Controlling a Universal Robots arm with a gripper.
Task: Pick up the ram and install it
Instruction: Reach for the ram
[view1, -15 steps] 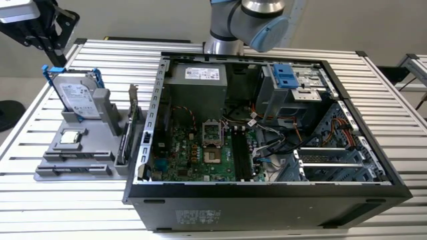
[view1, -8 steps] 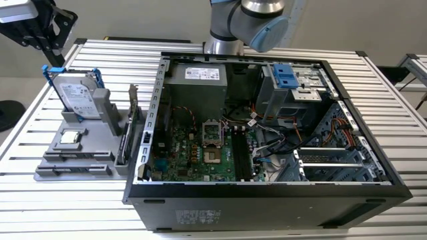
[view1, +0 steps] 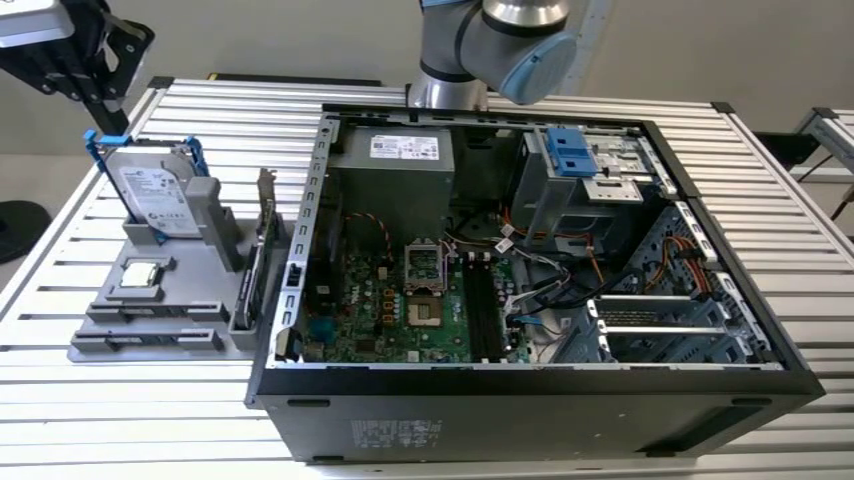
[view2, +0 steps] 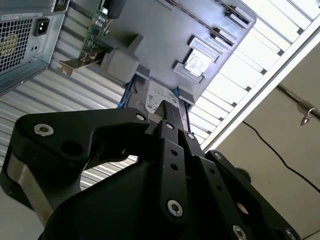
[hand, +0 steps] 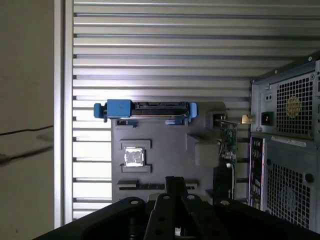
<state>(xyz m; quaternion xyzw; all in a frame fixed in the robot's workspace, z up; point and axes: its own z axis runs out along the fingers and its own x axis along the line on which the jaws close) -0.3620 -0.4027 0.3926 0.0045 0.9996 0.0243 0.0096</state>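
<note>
At the exterior view's left, the hand (view1: 110, 125) hung over the far end of the gray parts tray (view1: 187, 290), just above the hard drive (view1: 154, 195). Its fingers were narrow, pressed together, and held nothing. The ram (hand: 141, 186) lay as a dark strip in a slot holder toward the tray's near end, apart from the hand. The open computer case (view1: 534, 410) stood on the slatted desk (view1: 134, 410) beside the tray, on its right.
</note>
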